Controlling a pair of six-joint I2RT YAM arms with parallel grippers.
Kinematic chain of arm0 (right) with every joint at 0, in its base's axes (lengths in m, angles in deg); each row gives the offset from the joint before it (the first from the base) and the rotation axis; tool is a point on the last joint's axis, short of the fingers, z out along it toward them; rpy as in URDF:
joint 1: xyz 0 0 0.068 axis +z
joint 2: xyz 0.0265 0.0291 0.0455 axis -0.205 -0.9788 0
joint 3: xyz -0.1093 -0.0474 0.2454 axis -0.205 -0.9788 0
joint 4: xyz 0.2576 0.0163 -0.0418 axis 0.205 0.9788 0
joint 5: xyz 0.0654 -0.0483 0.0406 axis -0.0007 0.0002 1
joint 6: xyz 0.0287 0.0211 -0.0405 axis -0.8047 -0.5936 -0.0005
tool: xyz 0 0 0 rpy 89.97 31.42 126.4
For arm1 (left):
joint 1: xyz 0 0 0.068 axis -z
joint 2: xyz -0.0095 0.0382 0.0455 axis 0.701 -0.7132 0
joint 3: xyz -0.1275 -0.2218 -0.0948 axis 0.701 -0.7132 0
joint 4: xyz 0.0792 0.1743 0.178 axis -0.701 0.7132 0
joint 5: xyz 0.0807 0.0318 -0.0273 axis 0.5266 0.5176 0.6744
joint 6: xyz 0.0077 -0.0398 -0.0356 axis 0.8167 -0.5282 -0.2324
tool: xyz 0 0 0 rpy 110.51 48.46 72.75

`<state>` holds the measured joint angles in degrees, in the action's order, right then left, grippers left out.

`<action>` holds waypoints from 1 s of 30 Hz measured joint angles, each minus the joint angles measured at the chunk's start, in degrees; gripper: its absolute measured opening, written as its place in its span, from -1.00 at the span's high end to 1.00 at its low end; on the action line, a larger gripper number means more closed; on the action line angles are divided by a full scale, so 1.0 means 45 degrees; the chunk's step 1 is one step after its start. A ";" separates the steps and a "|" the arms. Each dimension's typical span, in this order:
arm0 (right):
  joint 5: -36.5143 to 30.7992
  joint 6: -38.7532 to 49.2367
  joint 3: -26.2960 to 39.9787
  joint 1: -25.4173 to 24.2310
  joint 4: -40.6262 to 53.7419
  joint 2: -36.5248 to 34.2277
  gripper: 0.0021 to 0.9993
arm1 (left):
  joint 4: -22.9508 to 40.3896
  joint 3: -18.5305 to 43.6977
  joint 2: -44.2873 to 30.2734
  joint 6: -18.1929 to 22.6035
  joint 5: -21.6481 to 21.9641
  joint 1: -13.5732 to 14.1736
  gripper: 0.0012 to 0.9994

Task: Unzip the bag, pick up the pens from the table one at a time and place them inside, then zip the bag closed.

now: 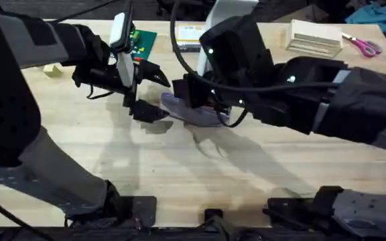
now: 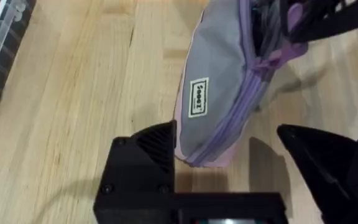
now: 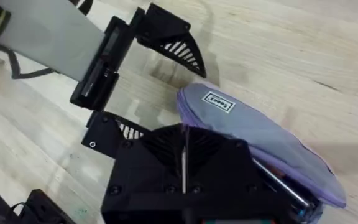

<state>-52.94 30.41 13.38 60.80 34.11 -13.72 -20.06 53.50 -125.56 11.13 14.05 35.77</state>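
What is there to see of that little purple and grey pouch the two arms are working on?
The bag is a soft oblong pouch with grey fabric sides, lilac trim and a small white label. It is held above the wooden table near the middle. Its lilac zipper looks open at the far end, where something slim shows inside. The right gripper is on that end; the left gripper straddles the near end, jaws open.

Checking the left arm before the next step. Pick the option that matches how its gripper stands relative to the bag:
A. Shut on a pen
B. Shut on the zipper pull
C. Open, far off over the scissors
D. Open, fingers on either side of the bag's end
D: the left gripper is open, and the end of the bag lies between its spread fingers.
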 joint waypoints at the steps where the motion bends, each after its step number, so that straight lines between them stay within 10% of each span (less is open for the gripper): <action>1: 0.0000 0.0000 0.0000 0.0000 -0.0005 0.0005 0.94 | -0.0022 0.0000 -0.0028 0.0004 -0.0062 0.0019 -0.99; 5: 0.0000 0.0000 0.0000 0.0000 0.0000 0.0005 0.94 | -0.0092 0.0000 -0.0039 -0.0005 -0.0262 0.0053 -0.78; 7: 0.0000 0.0150 0.0000 0.0000 0.0010 0.0005 0.94 | -0.0141 0.0000 -0.0044 0.0044 -0.0325 0.0063 0.85; 30: 0.0194 0.2114 0.0000 -0.2662 0.3429 0.1947 0.94 | -0.0131 0.0000 -0.0039 0.0044 -0.0355 0.0126 0.92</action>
<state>-52.06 39.92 13.38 48.82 49.54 -4.96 -20.65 53.50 -125.73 11.33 12.46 36.34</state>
